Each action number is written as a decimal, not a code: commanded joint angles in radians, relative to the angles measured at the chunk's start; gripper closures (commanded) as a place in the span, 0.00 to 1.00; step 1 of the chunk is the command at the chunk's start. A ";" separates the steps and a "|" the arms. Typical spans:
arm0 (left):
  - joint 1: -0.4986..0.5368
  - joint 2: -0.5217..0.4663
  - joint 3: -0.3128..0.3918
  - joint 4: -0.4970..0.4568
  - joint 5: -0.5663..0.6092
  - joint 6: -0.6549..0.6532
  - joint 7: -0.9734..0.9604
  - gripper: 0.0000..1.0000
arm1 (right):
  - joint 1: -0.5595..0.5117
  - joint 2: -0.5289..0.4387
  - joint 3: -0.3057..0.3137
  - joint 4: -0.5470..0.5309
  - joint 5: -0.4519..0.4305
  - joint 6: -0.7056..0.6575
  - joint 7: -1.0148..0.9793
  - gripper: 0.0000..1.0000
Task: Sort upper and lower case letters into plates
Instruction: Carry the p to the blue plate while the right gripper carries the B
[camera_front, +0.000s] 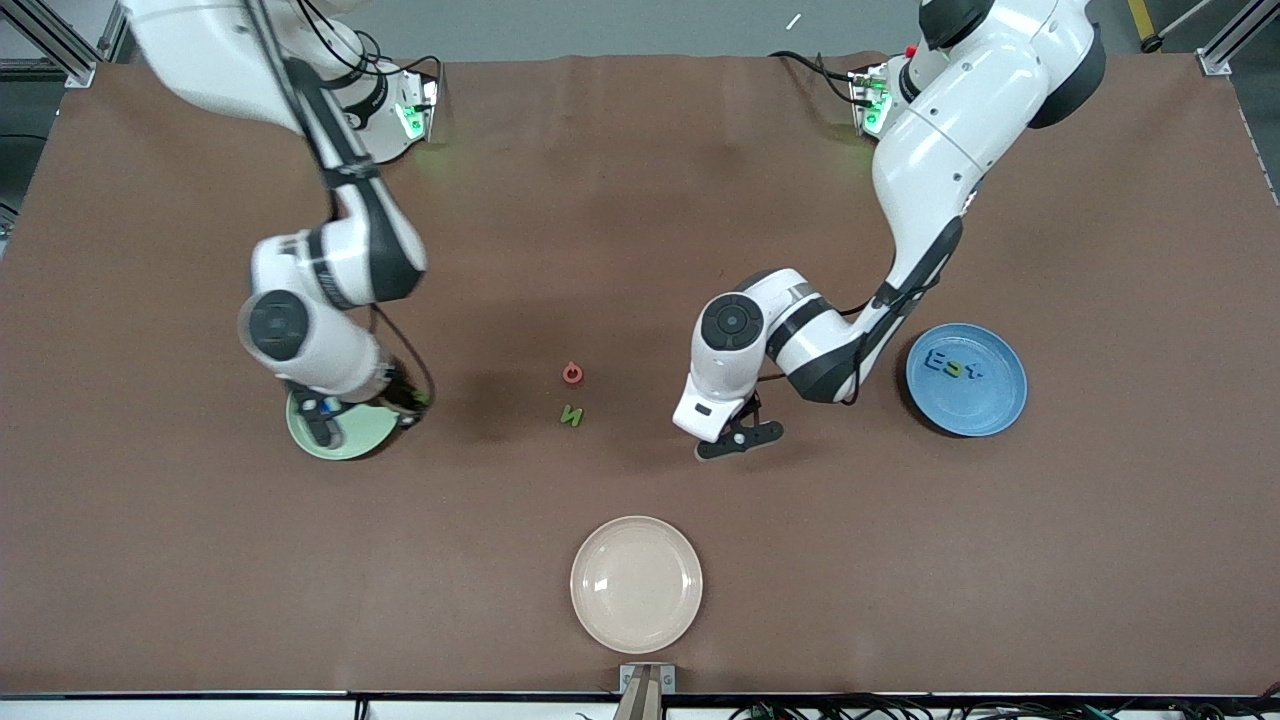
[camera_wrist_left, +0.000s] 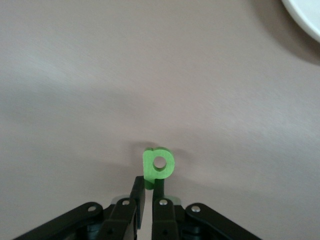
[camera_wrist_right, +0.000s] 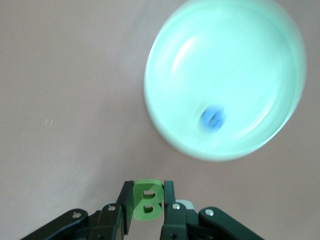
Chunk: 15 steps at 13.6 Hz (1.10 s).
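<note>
My right gripper (camera_front: 322, 424) hangs over the pale green plate (camera_front: 372, 430), shut on a green letter B (camera_wrist_right: 148, 201). In the right wrist view that plate (camera_wrist_right: 225, 60) holds one blue letter (camera_wrist_right: 213, 118), and my right gripper (camera_wrist_right: 147, 192) pinches the B by its sides. My left gripper (camera_front: 738, 440) is low over the bare table between the blue plate (camera_front: 990, 412) and the middle, shut on the stem of a green letter p (camera_wrist_left: 159, 163). Blue and green letters (camera_front: 955, 367) lie in the blue plate. A red letter (camera_front: 572, 374) and a green letter (camera_front: 571, 416) lie mid-table.
A cream-white plate (camera_front: 636, 583) sits near the table's front edge, nearer to the front camera than the loose letters; its rim (camera_wrist_left: 305, 15) shows in the left wrist view. Brown cloth covers the table.
</note>
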 joint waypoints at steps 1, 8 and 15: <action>0.103 -0.110 -0.077 -0.113 -0.006 -0.060 0.053 1.00 | -0.142 -0.034 0.022 -0.070 0.026 -0.013 -0.266 1.00; 0.858 -0.311 -0.569 -0.515 -0.004 -0.099 0.419 1.00 | -0.230 -0.005 0.020 -0.280 0.026 0.266 -0.443 0.99; 1.261 -0.263 -0.726 -0.713 0.245 -0.063 0.642 0.99 | -0.225 -0.005 0.022 -0.270 0.026 0.249 -0.483 0.00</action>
